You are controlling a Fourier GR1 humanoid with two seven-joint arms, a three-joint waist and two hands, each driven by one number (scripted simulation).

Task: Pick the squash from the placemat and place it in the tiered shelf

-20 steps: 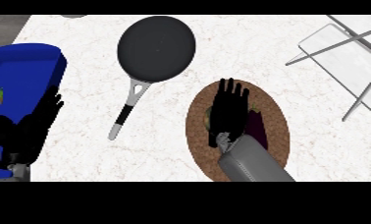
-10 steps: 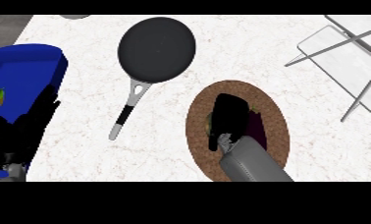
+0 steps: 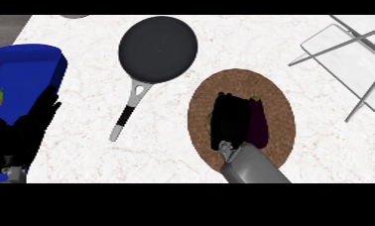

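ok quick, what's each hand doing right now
Left hand: open, resting at the view's left edge.
Right hand: shut, fingers curled round the squash on the placemat.

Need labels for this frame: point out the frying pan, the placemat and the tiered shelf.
frying pan [image 3: 158, 49], head view, centre of its bowl.
placemat [image 3: 242, 79], head view, bare upper part.
tiered shelf [image 3: 341, 54], head view, pale flat panel.
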